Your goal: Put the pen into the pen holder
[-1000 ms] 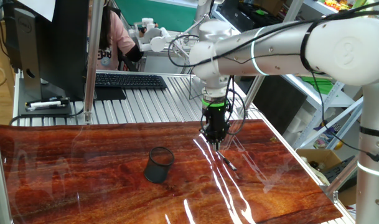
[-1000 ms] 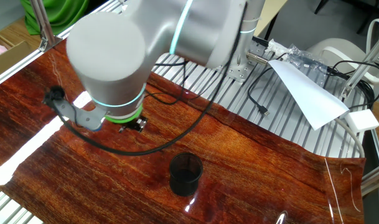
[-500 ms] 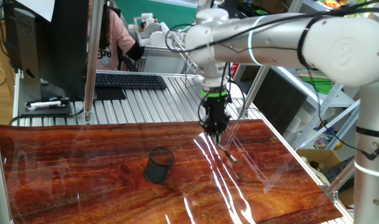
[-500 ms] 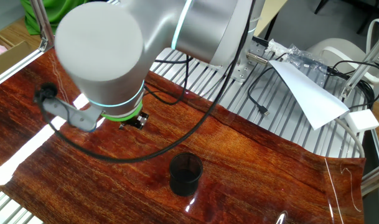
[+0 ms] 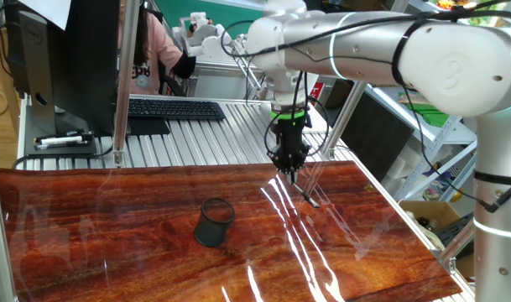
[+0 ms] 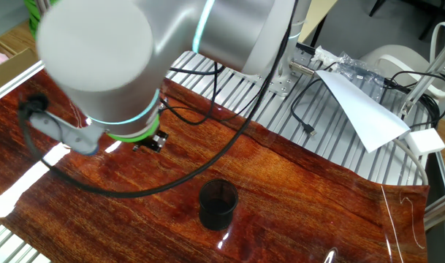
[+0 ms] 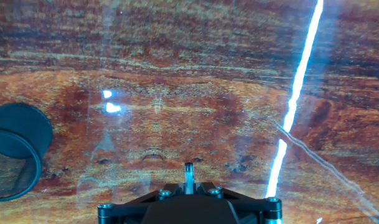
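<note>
In the hand view, the claw (image 7: pixel 188 184) sits at the bottom edge with its jaws drawn narrow, clamped on the pen (image 7: pixel 188 172), whose slim end projects from between them toward the desk (image 7: pixel 177 93). The pen holder (image 7: pixel 12 151) appears at the left edge of that view, seen from above, open mouth up, well apart from the claw.

In one fixed view, the pen holder (image 5: pixel 214 221) stands upright on the glossy wood-grain desk (image 5: pixel 112 243), left of centre. The claw (image 5: pixel 290 174) hangs to its right and further back, above the desk surface and pointing steeply down. The pen (image 5: pixel 302 190) slants down from the fingertips toward the right; its lower end is clear of the desk. Bright light streaks cross the desk beneath it.

Beyond the desk lies a ribbed metal surface (image 5: pixel 205 138) carrying a black keyboard (image 5: pixel 175 109), with a dark monitor (image 5: pixel 62 63) at the left. A person in pink (image 5: pixel 150 54) sits behind.

In the other fixed view, the arm's large joint (image 6: pixel 105 66) blocks the pen and most of the claw from sight. The pen holder (image 6: pixel 218 205) stands upright on the desk (image 6: pixel 295 190) to the right of that joint. A white paper sheet (image 6: pixel 361 109) lies on the ribbed surface beyond.
</note>
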Robot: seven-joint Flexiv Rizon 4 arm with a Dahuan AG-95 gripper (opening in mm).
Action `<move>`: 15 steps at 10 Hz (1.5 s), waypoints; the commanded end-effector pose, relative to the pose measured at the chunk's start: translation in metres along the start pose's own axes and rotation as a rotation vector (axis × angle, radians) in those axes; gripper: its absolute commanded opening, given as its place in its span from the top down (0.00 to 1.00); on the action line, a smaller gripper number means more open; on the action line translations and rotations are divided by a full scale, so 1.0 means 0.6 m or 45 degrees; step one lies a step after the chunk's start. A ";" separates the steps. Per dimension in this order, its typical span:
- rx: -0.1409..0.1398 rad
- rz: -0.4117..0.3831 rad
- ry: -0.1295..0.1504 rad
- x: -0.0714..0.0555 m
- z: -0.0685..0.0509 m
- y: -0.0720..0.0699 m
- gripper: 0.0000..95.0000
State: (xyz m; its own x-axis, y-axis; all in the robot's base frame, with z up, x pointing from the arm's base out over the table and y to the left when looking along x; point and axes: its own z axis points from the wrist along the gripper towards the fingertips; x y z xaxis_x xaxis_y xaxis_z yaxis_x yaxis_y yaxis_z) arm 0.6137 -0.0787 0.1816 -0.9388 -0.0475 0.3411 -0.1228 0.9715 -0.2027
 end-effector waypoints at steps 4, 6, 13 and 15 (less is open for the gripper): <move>-0.013 -0.005 0.010 -0.022 -0.057 -0.030 1.00; -0.013 -0.009 0.008 -0.022 -0.068 -0.040 1.00; -0.019 0.029 0.007 -0.021 -0.069 -0.041 1.00; -0.015 0.049 -0.005 -0.021 -0.069 -0.041 1.00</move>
State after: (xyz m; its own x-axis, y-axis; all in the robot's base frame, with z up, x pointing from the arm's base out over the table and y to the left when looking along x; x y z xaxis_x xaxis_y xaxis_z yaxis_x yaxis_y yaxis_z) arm 0.6421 -0.0926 0.2207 -0.9436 -0.0090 0.3311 -0.0811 0.9755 -0.2047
